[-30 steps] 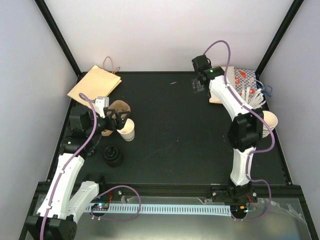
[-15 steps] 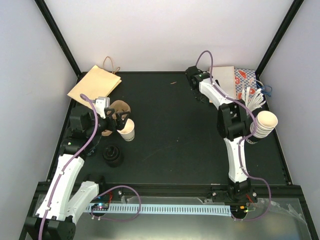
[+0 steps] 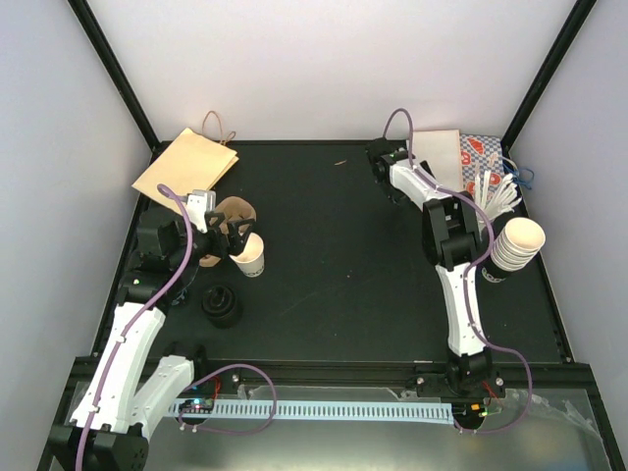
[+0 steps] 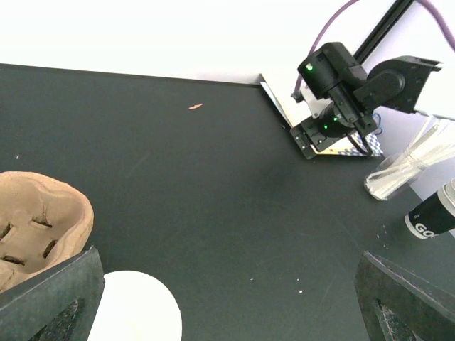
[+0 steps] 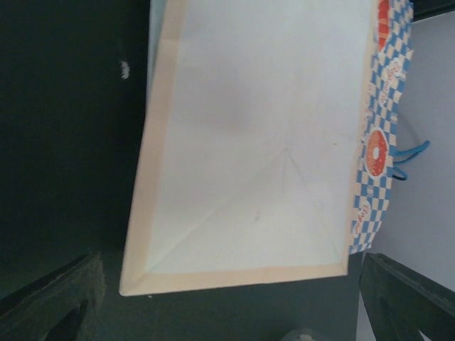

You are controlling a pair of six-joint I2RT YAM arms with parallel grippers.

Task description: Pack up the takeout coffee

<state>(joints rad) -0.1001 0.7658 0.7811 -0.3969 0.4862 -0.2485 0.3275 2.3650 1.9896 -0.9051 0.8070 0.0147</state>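
Observation:
A white paper cup (image 3: 250, 257) stands open-topped on the black table, next to a brown pulp cup carrier (image 3: 232, 218). My left gripper (image 3: 234, 241) hangs over them, open. In the left wrist view the cup's rim (image 4: 135, 311) sits low by the left finger (image 4: 50, 298), and the carrier (image 4: 39, 226) lies at the left edge. A black lid (image 3: 221, 306) lies nearer the front. At the back, my right gripper (image 3: 385, 167) is open, empty, beside a flat white paper bag (image 5: 249, 142).
A brown paper bag (image 3: 186, 165) with handles lies at the back left. A blue-checked bag (image 3: 481, 155) lies under the white one. Stirrers (image 3: 500, 194) and a stack of cups (image 3: 515, 243) stand at the right edge. Black frame posts rise at both back corners.
The right arm has folded in, its elbow swinging left and back, and its gripper has moved down at the bags. The left arm and the cup have not moved.

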